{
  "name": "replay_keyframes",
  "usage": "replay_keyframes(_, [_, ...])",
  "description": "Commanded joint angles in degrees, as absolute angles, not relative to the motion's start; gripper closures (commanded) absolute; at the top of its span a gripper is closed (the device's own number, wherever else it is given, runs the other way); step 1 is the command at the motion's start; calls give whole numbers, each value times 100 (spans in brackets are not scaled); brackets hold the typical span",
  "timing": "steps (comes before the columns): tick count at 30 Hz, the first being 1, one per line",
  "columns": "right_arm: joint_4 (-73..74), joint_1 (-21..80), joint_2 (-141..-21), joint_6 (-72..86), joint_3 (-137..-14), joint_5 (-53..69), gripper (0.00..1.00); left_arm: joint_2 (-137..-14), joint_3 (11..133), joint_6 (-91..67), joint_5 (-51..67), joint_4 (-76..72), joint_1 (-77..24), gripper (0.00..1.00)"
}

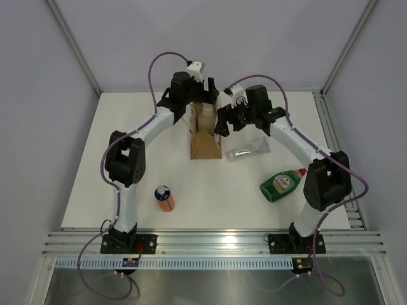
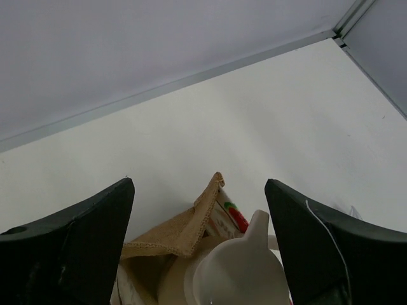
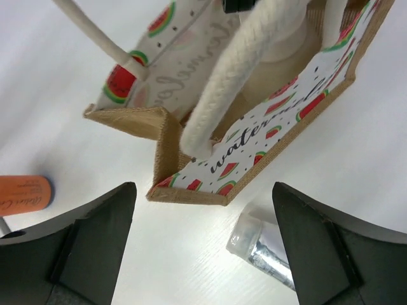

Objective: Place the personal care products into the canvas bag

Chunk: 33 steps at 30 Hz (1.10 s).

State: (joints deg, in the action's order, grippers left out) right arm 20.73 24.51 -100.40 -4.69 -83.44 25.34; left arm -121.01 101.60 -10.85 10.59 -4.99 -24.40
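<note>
Canvas bag (image 1: 205,146): upright, pump-top soap bottle (image 1: 206,117) standing inside, nothing else seen within. Squeeze tube (image 1: 248,151): flat on the table (image 1: 140,146) just right of the bag, unpacked; best pinched across its flat body and dropped in clear of the rope handle (image 3: 222,89). Left gripper (image 2: 198,184) and right gripper (image 3: 203,187): both spread wide, empty, close about the bag.

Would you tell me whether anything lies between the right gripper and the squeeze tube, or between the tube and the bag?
Nothing visible blocks the open right gripper from the squeeze tube, lying beside the canvas bag. The left gripper hovers over the bag's mouth, where the pump bottle stands.
</note>
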Motion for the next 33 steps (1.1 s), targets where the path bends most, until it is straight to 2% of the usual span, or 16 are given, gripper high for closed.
replay_keyframes(1, [2380,2180,-9344,-1071,-8727,3434,1,-11392,10240,-1037,1388,-1055,-2399,10])
replay_keyframes(5, [2881,1908,-8992,-2107,-8728,4331,0,-11076,10081,-1020,1389,-985,-2373,7])
replay_keyframes(6, [3066,1785,-8948,-2440,-8754,4933,1,-11013,10125,-993,1328,-897,-2373,1])
replay_keyframes(9, [4303,1705,-8816,-4195,-8754,5474,1,-10618,10248,-827,1143,-283,-2373,1])
replay_keyframes(10, [5255,1714,-8807,-4862,-8754,5693,0,-10478,10222,-817,1021,-142,-2382,1])
replay_keyframes(11, [5708,1714,-8815,-6209,-8719,5739,0,-10346,10169,-826,976,-1,-2373,1])
replay_keyframes(15, [6653,1705,-8973,-7996,-8482,5047,1,-9206,9476,-721,616,404,-2373,1])
replay_keyframes(18, [6593,1705,-9184,-8402,-8315,4169,0,-8545,8729,-659,265,746,-2373,1])
replay_keyframes(24, [5390,1810,-9579,-8280,-7972,3088,1,-6700,7177,-975,-650,1687,-2364,1])
replay_keyframes(28, [5063,1855,-9966,-8042,-8121,2760,0,-5208,6189,-1318,-993,1986,-2347,1])
replay_keyframes(33, [4493,2029,-10274,-7980,-7998,2253,0,-4106,5459,-1932,-1265,2513,-2347,1])
